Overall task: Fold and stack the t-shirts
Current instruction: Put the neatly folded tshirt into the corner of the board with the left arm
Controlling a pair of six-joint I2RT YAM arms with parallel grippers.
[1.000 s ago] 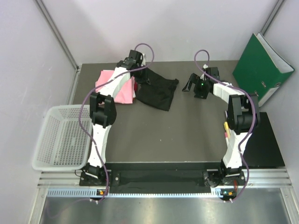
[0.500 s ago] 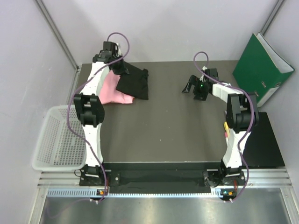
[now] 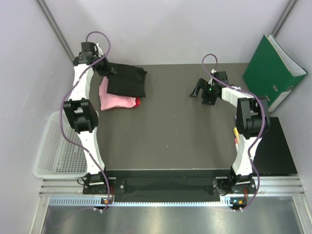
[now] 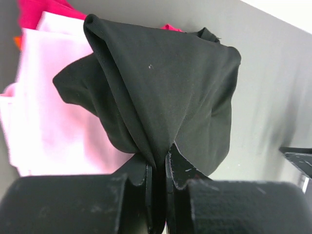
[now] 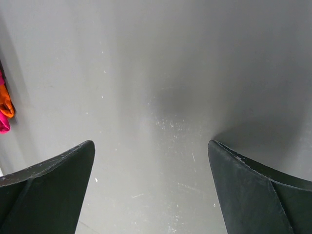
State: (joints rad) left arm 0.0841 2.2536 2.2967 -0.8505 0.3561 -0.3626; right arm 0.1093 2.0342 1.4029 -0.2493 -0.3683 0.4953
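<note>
At the far left corner of the bench (image 3: 185,136), the left pincer (image 4: 158,163) pinches a gathered fold of the soft black t-shirt (image 4: 165,83), which drapes in a rough rectangle over the folded light pink t-shirt (image 4: 53,102), a sliver of darker pink-red t-shirt (image 4: 36,9) beside it. A second ago the black cloth lay crumpled nearer the middle; the right pincer (image 3: 203,91) stays spread wide.

The dark table (image 3: 185,136) carries a pink t-shirt (image 3: 116,101) and an overlapping black t-shirt (image 3: 127,82) at far left.

Left gripper (image 4: 159,163) pinched shut; right gripper (image 5: 151,146) spread wide.
</note>
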